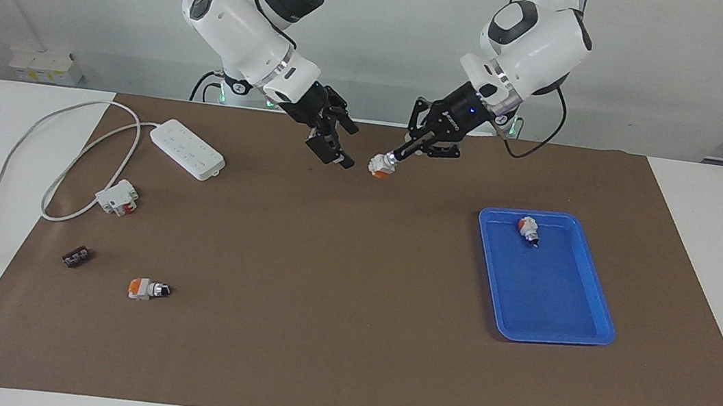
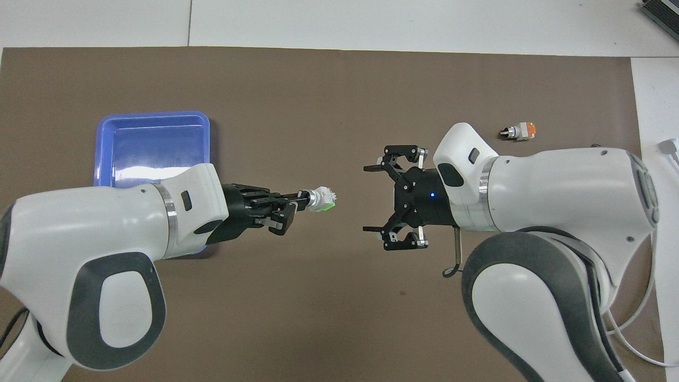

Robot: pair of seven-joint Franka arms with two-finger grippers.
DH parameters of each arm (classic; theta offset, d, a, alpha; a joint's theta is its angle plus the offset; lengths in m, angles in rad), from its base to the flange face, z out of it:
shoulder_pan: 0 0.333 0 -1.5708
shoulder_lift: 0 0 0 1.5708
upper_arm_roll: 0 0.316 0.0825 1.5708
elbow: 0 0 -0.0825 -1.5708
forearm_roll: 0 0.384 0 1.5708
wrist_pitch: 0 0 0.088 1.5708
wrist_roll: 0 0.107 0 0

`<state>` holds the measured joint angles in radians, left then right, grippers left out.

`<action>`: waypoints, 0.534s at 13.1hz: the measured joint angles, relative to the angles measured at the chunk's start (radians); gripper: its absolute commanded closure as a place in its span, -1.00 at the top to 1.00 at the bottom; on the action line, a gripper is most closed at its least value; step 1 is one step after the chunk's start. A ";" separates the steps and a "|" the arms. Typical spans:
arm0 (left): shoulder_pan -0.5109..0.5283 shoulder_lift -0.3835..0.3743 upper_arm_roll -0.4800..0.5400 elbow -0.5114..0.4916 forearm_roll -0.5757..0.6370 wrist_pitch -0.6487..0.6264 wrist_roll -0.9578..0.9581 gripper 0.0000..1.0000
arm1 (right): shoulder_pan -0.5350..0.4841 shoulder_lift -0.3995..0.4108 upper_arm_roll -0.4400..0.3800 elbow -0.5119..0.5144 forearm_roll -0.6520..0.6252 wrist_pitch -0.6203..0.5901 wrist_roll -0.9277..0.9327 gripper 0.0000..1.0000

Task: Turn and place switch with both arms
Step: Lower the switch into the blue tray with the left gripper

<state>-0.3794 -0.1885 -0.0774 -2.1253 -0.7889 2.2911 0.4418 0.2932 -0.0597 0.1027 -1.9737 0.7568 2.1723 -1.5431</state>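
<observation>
The switch (image 1: 380, 164) has a white body with a green face, which shows in the overhead view (image 2: 323, 201), and an orange face. My left gripper (image 1: 396, 155) is shut on its black knob end and holds it in the air over the brown mat, also seen from above (image 2: 302, 199). My right gripper (image 1: 339, 152) is open and empty, level with the switch and a short gap away from it, its jaws wide apart in the overhead view (image 2: 366, 199).
A blue tray (image 1: 596, 314) lies toward the left arm's end, with an orange-and-white switch (image 1: 527, 229) in it. Toward the right arm's end are a power strip (image 1: 187, 148) with its cable, a white-and-red block (image 1: 117, 196), a small dark part (image 1: 77, 257) and another orange switch (image 1: 147, 288).
</observation>
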 measured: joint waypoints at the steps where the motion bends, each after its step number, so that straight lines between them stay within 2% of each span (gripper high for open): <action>1: 0.042 0.000 0.001 0.000 0.059 -0.038 0.000 -1.00 | -0.002 0.000 -0.003 0.001 -0.028 0.000 0.004 1.00; 4: 0.187 0.000 0.006 0.001 0.298 -0.169 0.001 -1.00 | -0.025 0.000 -0.011 0.011 -0.147 0.000 0.025 1.00; 7: 0.300 0.000 0.009 0.000 0.508 -0.232 0.001 -1.00 | -0.056 0.000 -0.013 0.042 -0.267 0.000 0.056 1.00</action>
<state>-0.0798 -0.1890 -0.0688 -2.1248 -0.2807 2.0589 0.4426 0.2369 -0.0595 0.0902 -1.9316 0.4900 2.1723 -1.4869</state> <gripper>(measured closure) 0.903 0.000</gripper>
